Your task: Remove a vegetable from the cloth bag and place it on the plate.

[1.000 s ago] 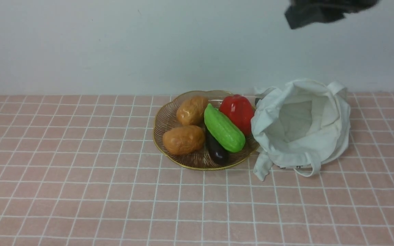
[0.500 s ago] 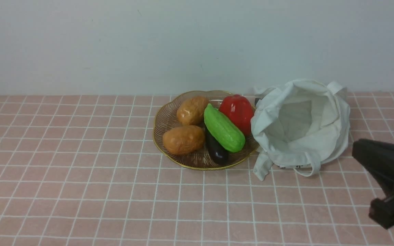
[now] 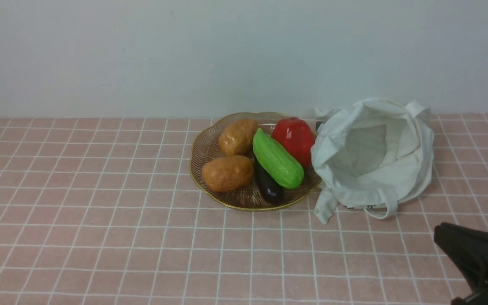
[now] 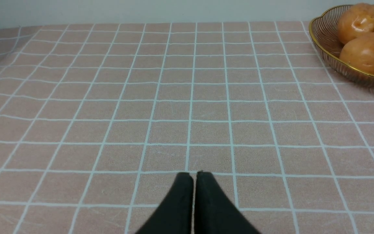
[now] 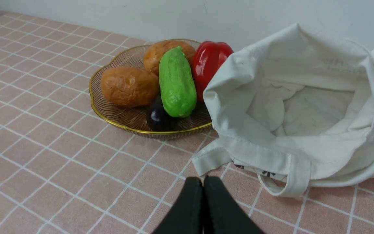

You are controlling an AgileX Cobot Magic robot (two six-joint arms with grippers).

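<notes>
The green vegetable lies on the plate, propped on a dark eggplant. Right of the plate, the white cloth bag slumps with its mouth open, and only fabric shows inside. My right gripper is shut and empty, low at the near right, short of the bag's loop handle. My left gripper is shut with nothing in it, over bare tablecloth well left of the plate's rim.
Two brown potatoes and a red bell pepper share the plate. A pink checked cloth covers the table, and a pale wall stands behind it.
My right arm has dropped from the top of the front view to its lower right corner, drawing back from the bag. The plate, its contents and the bag have stayed put.
</notes>
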